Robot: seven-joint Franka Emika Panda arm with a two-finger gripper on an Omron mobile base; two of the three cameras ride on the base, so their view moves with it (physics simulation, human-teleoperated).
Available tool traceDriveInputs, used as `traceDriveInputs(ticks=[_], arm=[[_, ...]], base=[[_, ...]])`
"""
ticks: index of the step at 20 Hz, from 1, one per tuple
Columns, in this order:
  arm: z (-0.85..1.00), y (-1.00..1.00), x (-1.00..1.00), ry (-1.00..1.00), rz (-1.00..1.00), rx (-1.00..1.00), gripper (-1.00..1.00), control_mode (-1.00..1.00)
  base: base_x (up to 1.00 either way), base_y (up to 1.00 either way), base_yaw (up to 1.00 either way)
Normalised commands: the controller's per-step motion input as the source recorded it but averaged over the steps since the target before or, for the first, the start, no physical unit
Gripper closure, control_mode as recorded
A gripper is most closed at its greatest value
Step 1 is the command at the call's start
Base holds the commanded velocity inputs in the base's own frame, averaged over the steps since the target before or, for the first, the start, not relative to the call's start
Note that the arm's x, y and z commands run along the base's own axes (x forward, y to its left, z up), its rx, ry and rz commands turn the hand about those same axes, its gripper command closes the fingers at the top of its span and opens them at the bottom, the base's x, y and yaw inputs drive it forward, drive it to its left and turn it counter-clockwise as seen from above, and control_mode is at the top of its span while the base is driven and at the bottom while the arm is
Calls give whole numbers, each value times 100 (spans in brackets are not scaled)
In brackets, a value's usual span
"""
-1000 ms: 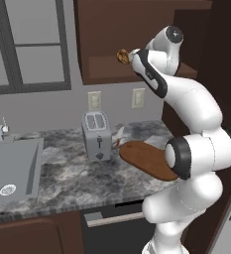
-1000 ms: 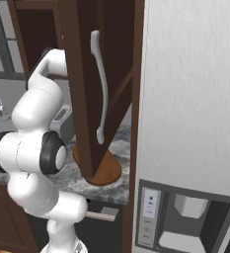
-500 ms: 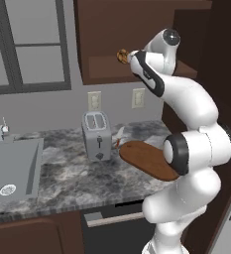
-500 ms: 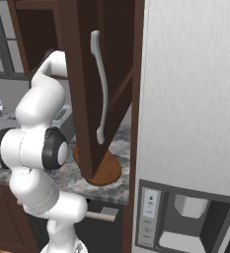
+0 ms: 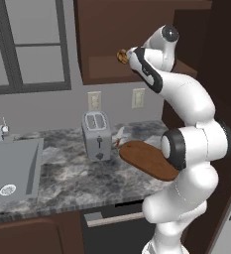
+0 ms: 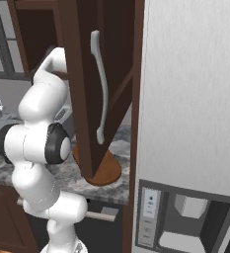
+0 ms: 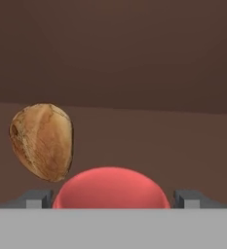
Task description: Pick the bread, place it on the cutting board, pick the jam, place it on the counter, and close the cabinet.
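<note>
**Arm reaches into the open wall cabinet, jam between the fingers**

The cabinet (image 6: 87,89) hangs open, its panelled door swung out toward the right base camera with the silver bar handle (image 6: 100,89) facing it. Inside, on the brown shelf, sit the bread (image 7: 42,141) and the jam (image 7: 111,188), the bread just left of the jar in the hand view. Below, the counter (image 5: 62,173) carries the cutting board (image 5: 149,159), bare on top, and a toaster (image 5: 97,135) beside it; a sink (image 5: 13,168) lies at the far left. The gripper (image 7: 112,197) has its fingers spread, one on each side of the jam; whether they touch it I cannot tell.
</note>
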Motion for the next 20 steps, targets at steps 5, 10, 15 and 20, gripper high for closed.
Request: traceDriveInputs(ticks=[5,10,15,20], arm=[[-1,0,0,0,0,0,100,-100],[0,0,-3,0,0,0,100,-100],[0,0,-55,0,0,0,100,-100],[0,0,-80,-2,0,0,100,-100]], base=[[0,0,0],[0,0,0],[0,0,0],[0,0,0]])
